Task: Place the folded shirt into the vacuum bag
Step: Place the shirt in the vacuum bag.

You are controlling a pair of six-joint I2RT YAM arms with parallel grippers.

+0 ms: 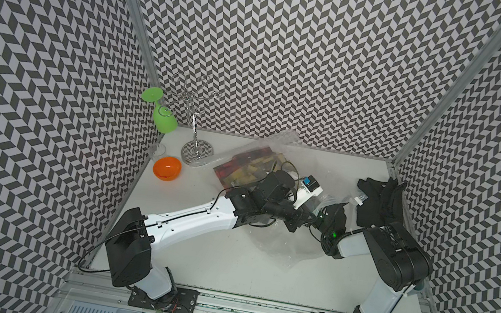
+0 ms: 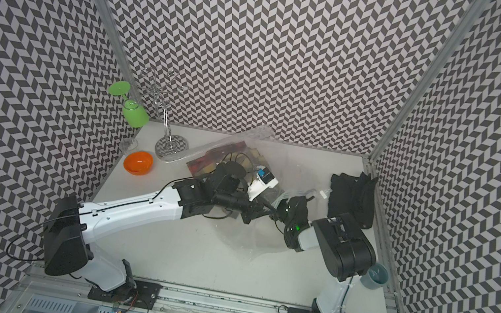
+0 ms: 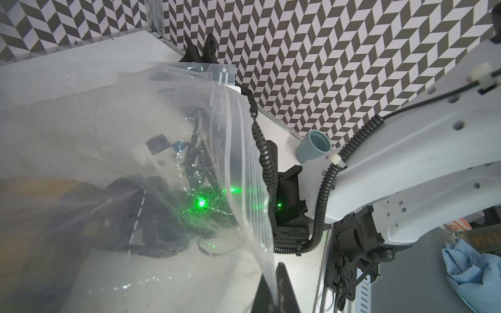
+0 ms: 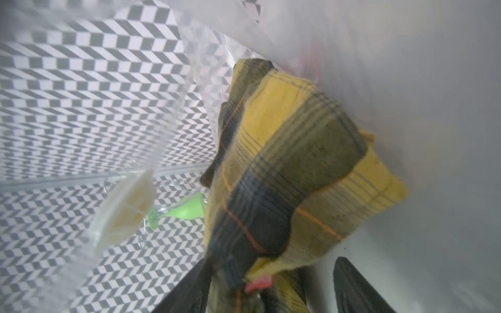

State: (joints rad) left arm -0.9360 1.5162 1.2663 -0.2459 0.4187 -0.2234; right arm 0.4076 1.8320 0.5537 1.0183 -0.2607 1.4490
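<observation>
Pinching the whitish zip-seal lip point(image 3: 244, 168) of the large crinkly transparent vacuum bag point(image 3: 122, 113) with the left fingers point(image 3: 287, 292), closed flat on the plastic, and holding that mouth up off the white surface point(image 1: 206, 261). Reaching in through the mouth with the right fingers point(image 4: 355, 284), spread wide on either side of the folded yellow-and-olive plaid shirt point(image 4: 292, 168), one touching the cloth and a gap showing at the other, so gripping nothing, by the look of it. Leaving the shirt well inside the bag, showing through the plastic in both top views in the bag's far half, with the round white valve cap point(image 4: 122, 208) on the film near it. Judging from this, finishing the insertion step: letting the shirt go deep in the bag. Calling next for drawing the right fingers straight back out through the mouth without snagging cloth or film, holding the lip up with the left fingers meanwhile, and lowering it only afterwards.
</observation>
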